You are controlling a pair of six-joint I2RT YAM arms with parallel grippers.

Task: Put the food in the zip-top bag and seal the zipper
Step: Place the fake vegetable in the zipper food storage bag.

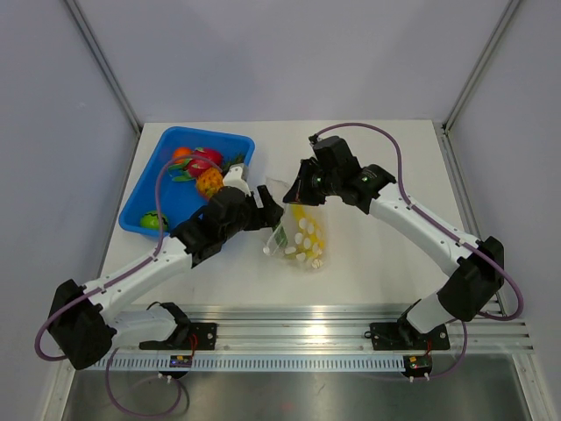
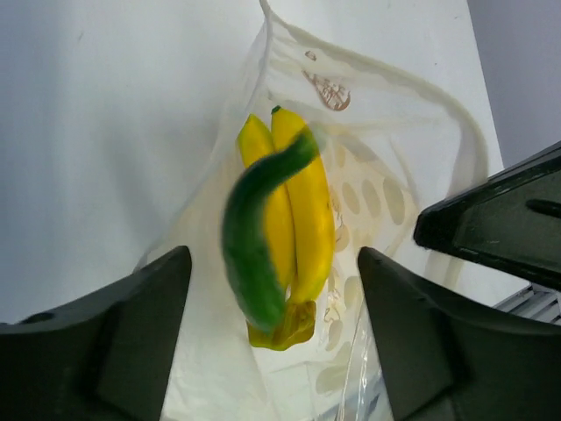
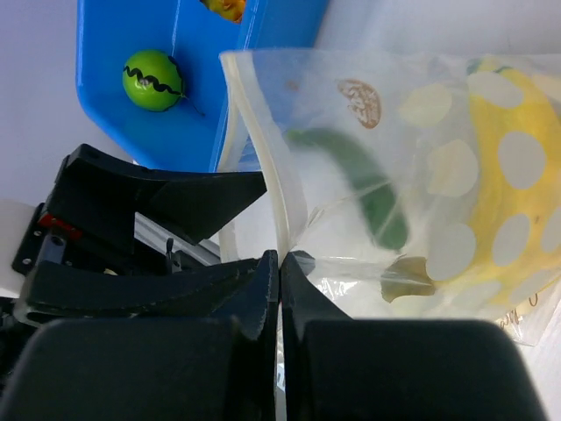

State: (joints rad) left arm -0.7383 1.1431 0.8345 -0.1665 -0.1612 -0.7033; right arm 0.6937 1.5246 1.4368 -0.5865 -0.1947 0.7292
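top view first: the zip-top bag (image 1: pixel 304 235) lies mid-table with its mouth lifted. the blue bin (image 1: pixel 140 203) is just to its left, and toy fruit (image 1: pixel 198 167) is still in it. the right gripper (image 1: pixel 296 195) is at the bag's mouth and the left gripper (image 1: pixel 266 203) sits at the mouth on the bin side.

left wrist view: the left fingers are spread wide and hold nothing. a curved green toy vegetable (image 2: pixel 256 239) is blurred between them, right over the yellow banana bunch (image 2: pixel 302 219) inside the bag. i'd say it's mid-drop.

right wrist view: the right fingers are clenched on the bag's rim, pinching the zipper (image 3: pixel 263 162) strip. the green piece shows through the clear wall beside the banana, so it's going in fine. a green ball (image 3: pixel 153 79) waits in the bin beyond the bag.

tips for this step: keep the right pinch firm so the mouth stays propped open, and back the left arm straight out so a finger doesn't snag the rim and pull the bag over. don't try sealing yet, there's more food to load.
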